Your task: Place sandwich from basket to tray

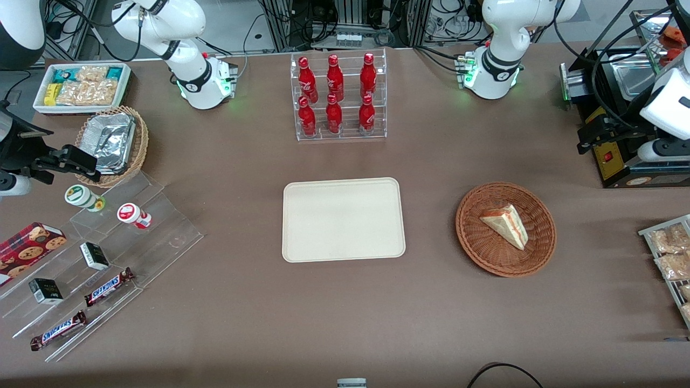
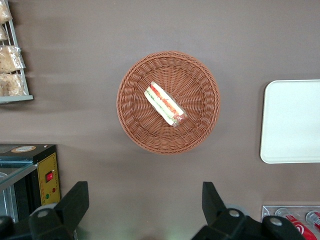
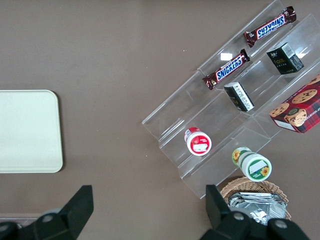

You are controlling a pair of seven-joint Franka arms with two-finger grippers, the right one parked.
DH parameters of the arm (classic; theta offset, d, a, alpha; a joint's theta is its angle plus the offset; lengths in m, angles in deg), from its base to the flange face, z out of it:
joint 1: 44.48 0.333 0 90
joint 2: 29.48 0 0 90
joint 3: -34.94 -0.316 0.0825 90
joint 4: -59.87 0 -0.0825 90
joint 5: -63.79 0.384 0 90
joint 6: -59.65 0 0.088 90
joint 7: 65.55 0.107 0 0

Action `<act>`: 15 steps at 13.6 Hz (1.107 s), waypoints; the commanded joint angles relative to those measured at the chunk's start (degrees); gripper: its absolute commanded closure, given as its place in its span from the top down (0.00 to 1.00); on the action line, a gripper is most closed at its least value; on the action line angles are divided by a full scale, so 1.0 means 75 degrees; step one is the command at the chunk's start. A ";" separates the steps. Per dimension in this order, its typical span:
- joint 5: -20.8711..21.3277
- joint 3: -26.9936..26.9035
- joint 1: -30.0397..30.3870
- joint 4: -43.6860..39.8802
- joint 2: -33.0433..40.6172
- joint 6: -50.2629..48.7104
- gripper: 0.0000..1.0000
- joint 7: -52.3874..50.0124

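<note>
- My gripper [image 2: 145,210]: fingers spread wide, holding nothing, hanging high above the table with bare brown cloth directly beneath it.
- Sandwich [image 2: 165,104]: one triangular wedge, lying on its side in the middle of the basket [image 2: 135,82], below and ahead of my fingertips, well apart from them. Red and green filling edge faces up toward my wrist camera.
- Basket, front view [image 1: 474,237]: reddish-brown wicker, standing on the table toward my end, with the sandwich [image 1: 505,224] resting inside, clear of the rim.
- Tray [image 2: 292,120]: cream, flat, nothing on it, sideways from the basket and well apart; seen whole from the front [image 1: 302,199].
- Step in hand, as I judge it: approach for the pick. I should centre over the wedge, turn my wrist so the fingers close across the two bread faces rather than along the long edge, descend inside the rim, and squeeze lightly, since the bread looks soft.
- Risk, by my estimate: a fingertip catching the wicker and dragging the basket.
- Hard to make out: whether the wedge is wrapped in film; a faint sheen at one end hints at it, unconfirmed.
- Cut off: my gripper body in the wrist view; the tray's outer end there.
</note>
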 commanded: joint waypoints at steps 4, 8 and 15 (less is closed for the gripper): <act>0.0086 -0.0110 -0.0130 -0.0026 0.0015 -0.0064 1.00 -0.0048; 0.0110 -0.0110 -0.0095 0.0802 -0.0267 0.0939 1.00 -0.0515; 0.0075 0.0007 -0.0118 0.3568 -0.0337 0.4583 1.00 -0.3537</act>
